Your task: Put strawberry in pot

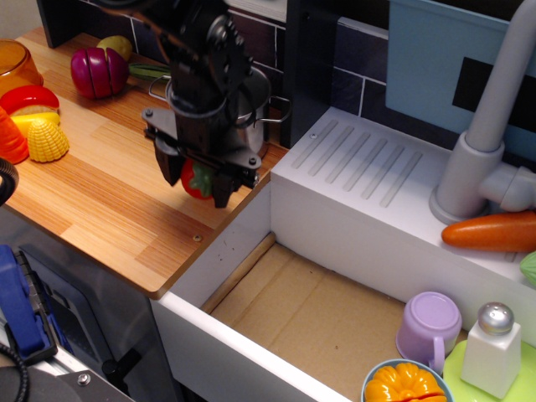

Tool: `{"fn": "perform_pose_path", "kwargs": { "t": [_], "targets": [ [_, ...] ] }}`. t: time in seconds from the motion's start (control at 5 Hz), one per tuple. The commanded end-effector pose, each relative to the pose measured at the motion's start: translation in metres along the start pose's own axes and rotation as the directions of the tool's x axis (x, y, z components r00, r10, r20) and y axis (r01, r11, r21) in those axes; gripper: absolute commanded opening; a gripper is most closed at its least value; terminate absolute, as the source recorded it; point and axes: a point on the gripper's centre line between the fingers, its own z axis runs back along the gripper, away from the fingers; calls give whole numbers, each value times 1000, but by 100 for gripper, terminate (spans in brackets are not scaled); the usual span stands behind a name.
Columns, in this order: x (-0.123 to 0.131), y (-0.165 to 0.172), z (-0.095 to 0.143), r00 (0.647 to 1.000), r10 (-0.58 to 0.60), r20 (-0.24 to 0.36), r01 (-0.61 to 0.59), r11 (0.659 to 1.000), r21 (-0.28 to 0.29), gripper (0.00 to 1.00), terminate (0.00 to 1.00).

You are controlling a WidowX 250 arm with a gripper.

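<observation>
Gripper (198,182) is sitting left of frame centre, fingers (171,163) pointing down and clamping the strawberry (197,179) between them. Strawberry is looking slightly clear of the wooden bench (100,201), though contact is hard to judge from this angle. Pot (255,113) is standing just behind the gripper, mostly hidden by the arm, one loop handle showing toward the white sink unit (368,193). Purple sliced toy (99,71) is lying at upper left.
</observation>
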Motion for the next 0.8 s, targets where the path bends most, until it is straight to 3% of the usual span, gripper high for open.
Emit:
{"fn": "perform_pose_path", "kwargs": {
  "t": [0.0,0.2,0.6],
  "targets": [
    [9,17,46,1000,-13,7,13,997,76,0,0],
    [25,25,57,995,-88,36,85,993,76,0,0],
    [61,30,56,968,-225,113,223,974,31,0,0]
  ]
}}
